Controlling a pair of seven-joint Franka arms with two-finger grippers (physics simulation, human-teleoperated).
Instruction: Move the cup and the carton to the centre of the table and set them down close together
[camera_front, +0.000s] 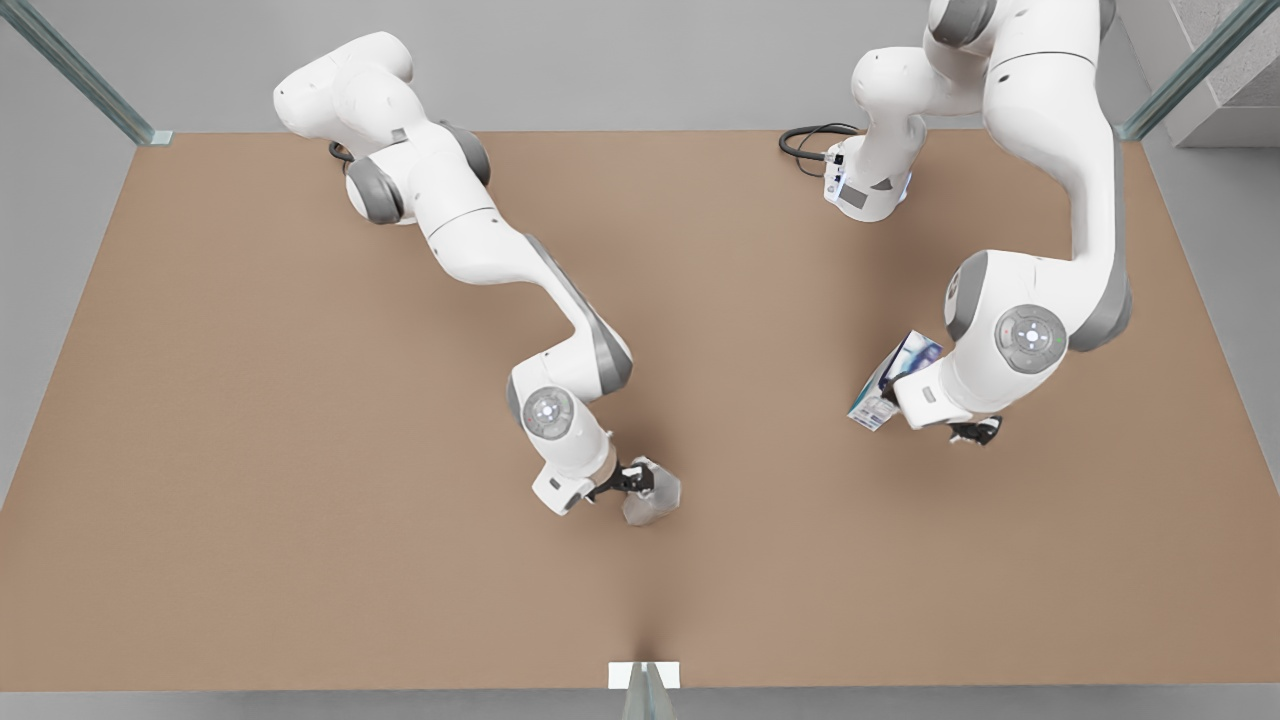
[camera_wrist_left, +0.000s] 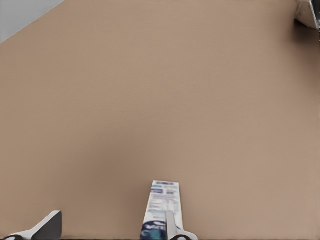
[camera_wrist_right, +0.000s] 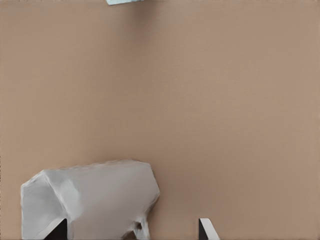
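A black cable (camera_front: 810, 142) loops at the far edge, a white tab (camera_front: 644, 675) (small, square) at the near edge.

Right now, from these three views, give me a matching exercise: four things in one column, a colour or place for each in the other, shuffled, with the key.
Column one:
1. cup
2. carton
3. table
4. black cable

Column two:
A. plain brown
B. white with blue print, beside the left hand
C. pale grey and faceted, at the right hand
D. looped by an arm's base at the table's far edge

Pairs: 1-C, 2-B, 3-A, 4-D
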